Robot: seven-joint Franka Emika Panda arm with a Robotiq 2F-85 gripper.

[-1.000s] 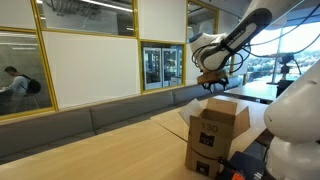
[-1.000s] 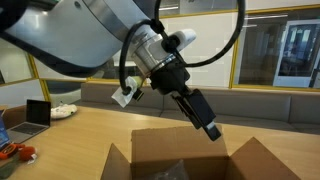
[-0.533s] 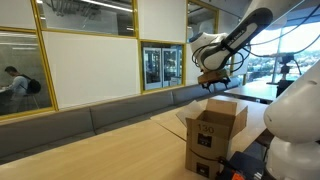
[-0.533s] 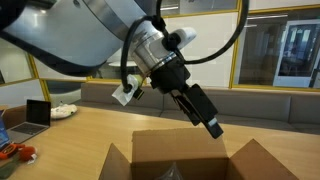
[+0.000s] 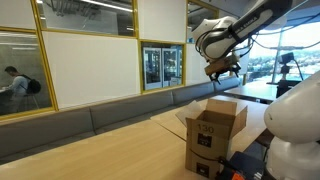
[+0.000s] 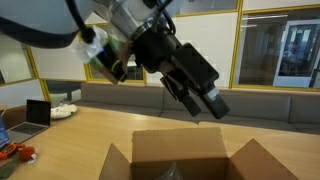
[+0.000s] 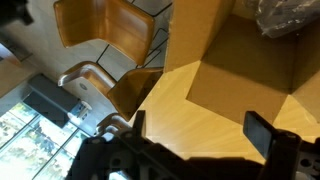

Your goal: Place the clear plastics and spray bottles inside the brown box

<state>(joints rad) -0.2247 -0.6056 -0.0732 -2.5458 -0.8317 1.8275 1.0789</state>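
our black claw (image 5: 221,68), jaws wide apart & empty, hangs straight above the tall brown cardboard box (image 5: 214,125) w/ the crinkly clear plastic film (image 7: 285,15) lying inside; we can't spot a spray bottle.

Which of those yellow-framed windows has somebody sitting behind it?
The leftmost window in an exterior view: a seated person in a light shirt shows at its lower left corner. No one shows behind the other windows.
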